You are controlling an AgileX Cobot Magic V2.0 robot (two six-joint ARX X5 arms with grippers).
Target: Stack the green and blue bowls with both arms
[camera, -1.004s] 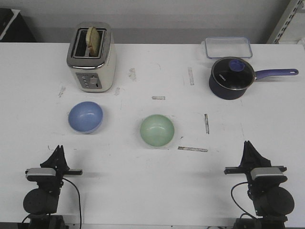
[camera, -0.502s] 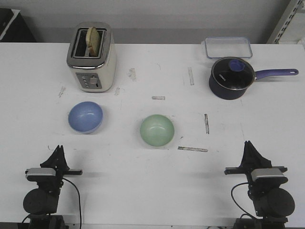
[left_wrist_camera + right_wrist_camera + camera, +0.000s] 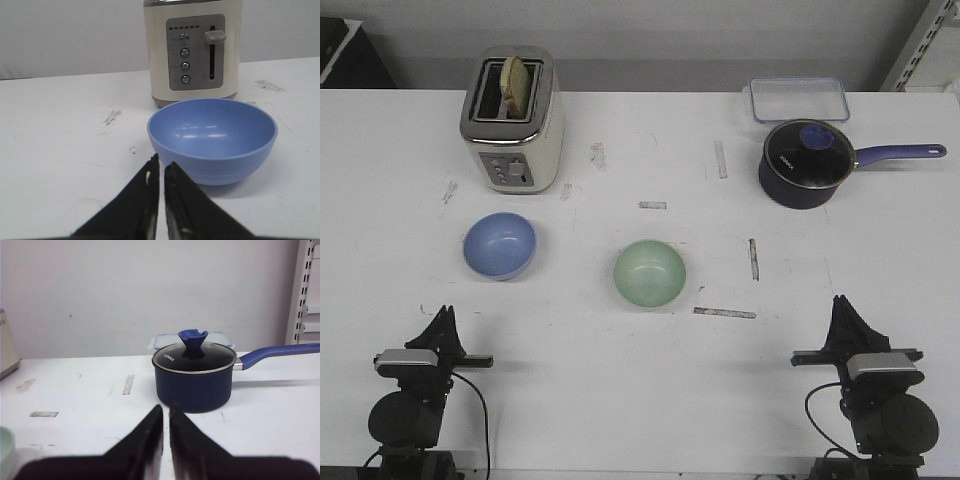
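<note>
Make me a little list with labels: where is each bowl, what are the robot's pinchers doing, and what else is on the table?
Blue bowl: small round periwinkle blue bowl, empty, near the toaster.
Green bowl: small round pale mint green bowl, empty, mid-table, apart from the blue one.
Stacked: not yet.
Left gripper: shut, empty, short of the blue bowl.
Right gripper: shut, empty, facing the pot.
Other things: cream toaster with bread, dark navy pot with glass lid, clear plastic container.

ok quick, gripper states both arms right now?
Left gripper: closed, holding nothing; the blue bowl sits just ahead of it, untouched.
Right gripper: closed, holding nothing; faces the pot.
</note>
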